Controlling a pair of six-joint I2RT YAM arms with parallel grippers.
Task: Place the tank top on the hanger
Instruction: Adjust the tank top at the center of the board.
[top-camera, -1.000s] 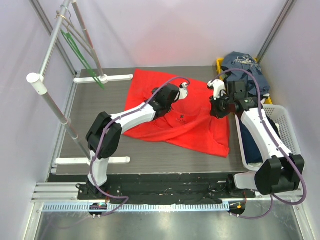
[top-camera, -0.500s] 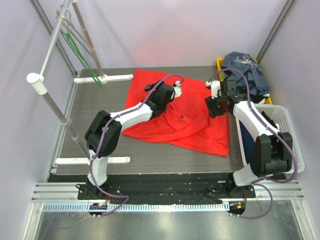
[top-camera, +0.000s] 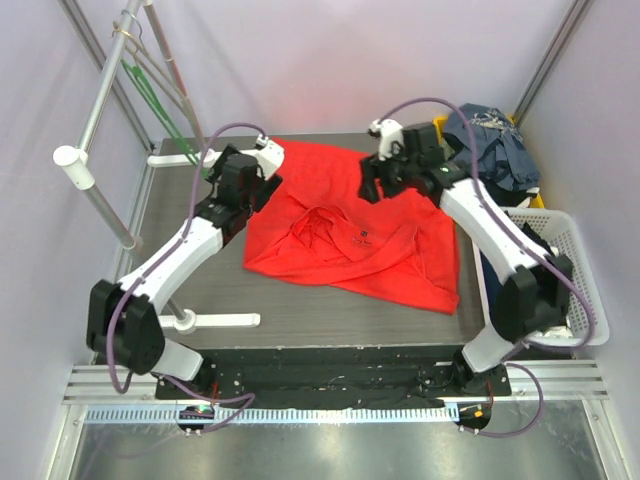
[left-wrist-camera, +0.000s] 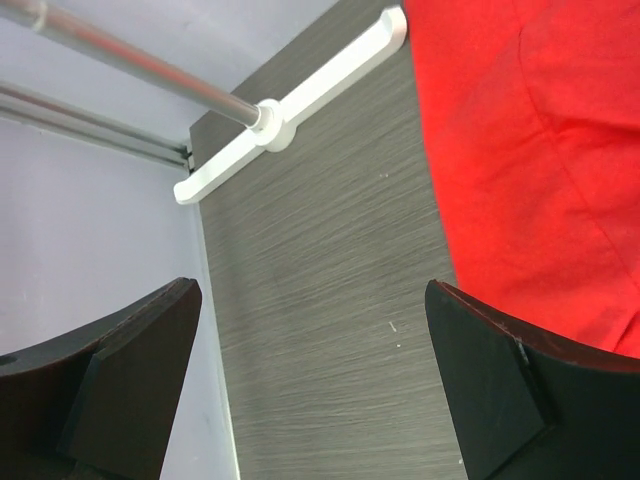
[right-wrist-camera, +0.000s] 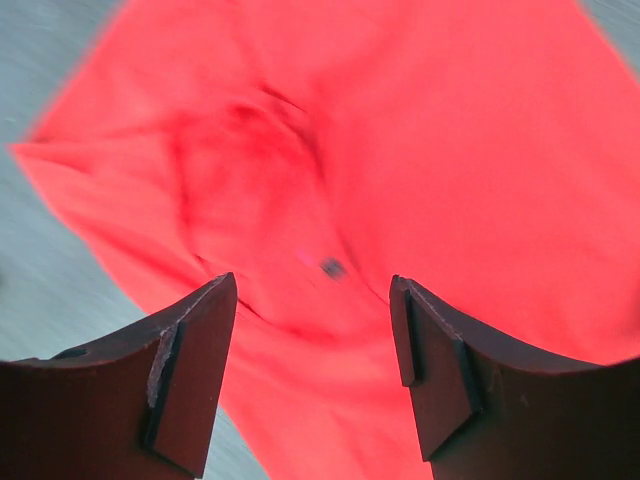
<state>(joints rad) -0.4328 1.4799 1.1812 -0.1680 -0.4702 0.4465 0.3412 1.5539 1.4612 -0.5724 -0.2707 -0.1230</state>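
1. A dark wood-grain table fills a pale-walled booth. A metal clothes rack stands along its left side, and a white basket and a heap of dark clothes sit at the right.
2. The tank top lies rumpled on the middle of the table, chest mark up, with folds around the neckline. It touches neither arm.
3. The hanger hangs by its hook high on the rack at the far left, well apart from the garment.
4. By my reckoning the task has barely begun. No strap is over the hanger, the hanger has not been fetched, but the garment lies spread out on the table.
5. The left arm stretches from its base diagonally toward the far left. The left gripper is over bare table just beside the tank top's left edge, near the rack's white foot. Its jaws are spread wide with nothing between them.
6. The right arm arches up and across to the garment's far edge, its wrist tipped downward. The right gripper hovers above the red fabric with its jaws parted and nothing held. That wrist view is blurred.
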